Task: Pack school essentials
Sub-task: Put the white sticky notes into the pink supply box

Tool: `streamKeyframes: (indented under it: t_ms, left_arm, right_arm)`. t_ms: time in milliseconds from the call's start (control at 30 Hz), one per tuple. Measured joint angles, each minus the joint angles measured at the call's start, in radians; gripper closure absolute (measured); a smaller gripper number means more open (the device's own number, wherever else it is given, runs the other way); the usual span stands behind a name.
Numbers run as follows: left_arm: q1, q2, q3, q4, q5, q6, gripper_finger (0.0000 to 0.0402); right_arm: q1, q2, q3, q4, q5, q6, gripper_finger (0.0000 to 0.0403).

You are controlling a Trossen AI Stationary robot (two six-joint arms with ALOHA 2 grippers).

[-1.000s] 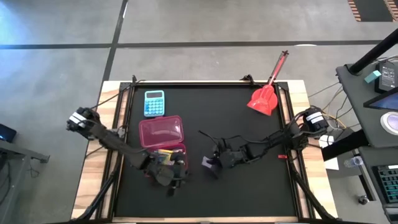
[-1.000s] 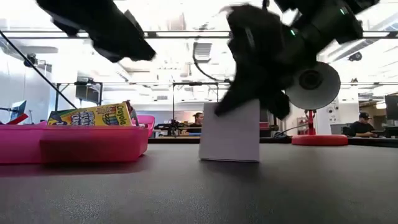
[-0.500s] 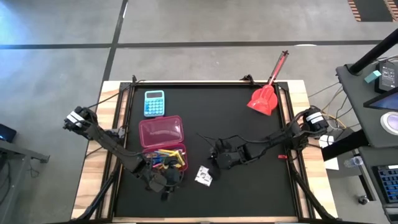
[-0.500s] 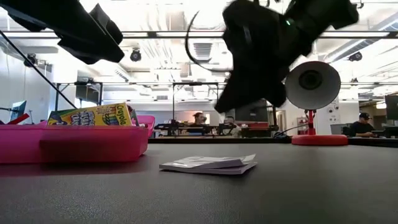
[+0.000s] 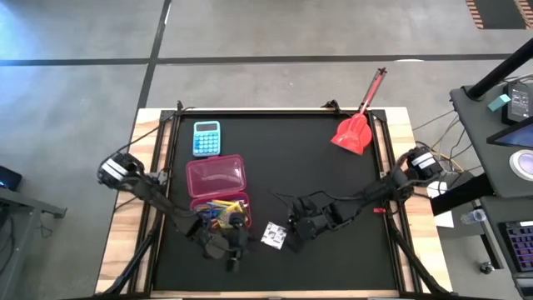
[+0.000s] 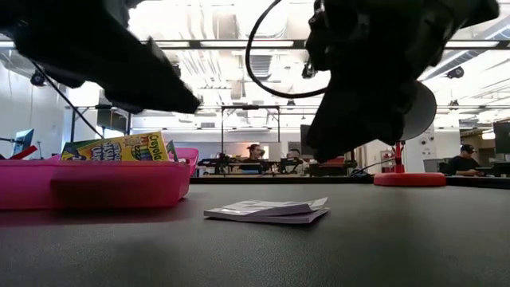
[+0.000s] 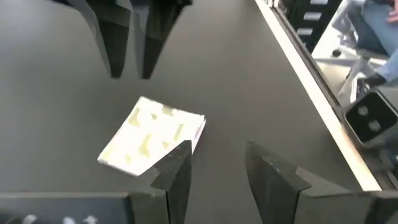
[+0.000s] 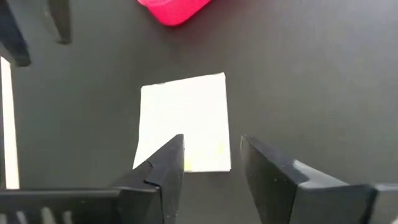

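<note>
A small white notepad (image 5: 272, 236) lies flat on the black mat, between my two grippers. It also shows as the notepad (image 6: 267, 210), the notepad (image 7: 152, 137) and the notepad (image 8: 183, 118). The open pink pencil case (image 5: 216, 177) stands to its left, with coloured pencils (image 5: 221, 206) and a crayon box (image 6: 115, 147) in its tray. My left gripper (image 5: 236, 243) hovers open at the pad's left, near the tray's near corner. My right gripper (image 5: 291, 239) hovers open at the pad's right. Both grippers, left (image 7: 217, 155) and right (image 8: 211, 149), point at the pad from above it.
A blue calculator (image 5: 206, 137) lies beyond the case near the far left corner. The red long-handled scoop (image 5: 354, 133) sits at the far right corner. The mat between them and along the near edge is bare. People sit in the room behind the table.
The notepad stood upright on the mat under my right gripper, then fell flat toward the near edge. My right gripper drew back a little, then moved toward the near edge beside the pad. My left gripper shifted from over the case tray toward the pad.
</note>
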State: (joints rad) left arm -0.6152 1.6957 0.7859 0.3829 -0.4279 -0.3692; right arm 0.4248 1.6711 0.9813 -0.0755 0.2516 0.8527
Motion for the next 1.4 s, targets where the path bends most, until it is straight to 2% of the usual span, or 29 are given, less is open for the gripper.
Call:
streamKeyframes:
  t_ms: [200,367,567,867,1200,1300,1400]
  left_arm:
    - [0.025,0.148,0.057,0.119,-0.052,0.009,0.0269]
    - [0.043,0.250,0.130,0.133,-0.081,0.008,0.0269]
    - [0.055,0.327,0.171,0.134,-0.092,-0.041,0.0269]
    - [0.055,0.332,0.172,0.034,-0.105,-0.124,0.0269]
    - [0.057,0.301,0.216,-0.006,-0.064,-0.050,0.0269]
    - [0.052,0.272,0.241,-0.110,-0.061,-0.054,0.0269]
    - [0.047,0.251,0.265,-0.289,-0.061,-0.123,0.0269]
  right_arm:
    - [0.012,0.000,-0.005,0.000,0.043,0.030,0.0243]
    - [0.010,0.001,-0.019,0.003,0.066,0.096,0.0242]
    - [0.014,0.001,-0.037,0.006,0.063,0.159,0.0209]
    - [0.018,0.013,-0.037,0.049,0.062,0.158,0.0182]
    - [0.025,0.027,-0.037,0.058,0.056,0.137,0.0181]
    - [0.027,0.034,-0.038,0.060,0.055,0.118,0.0181]
    - [0.029,0.058,-0.037,0.064,0.055,0.117,0.0181]
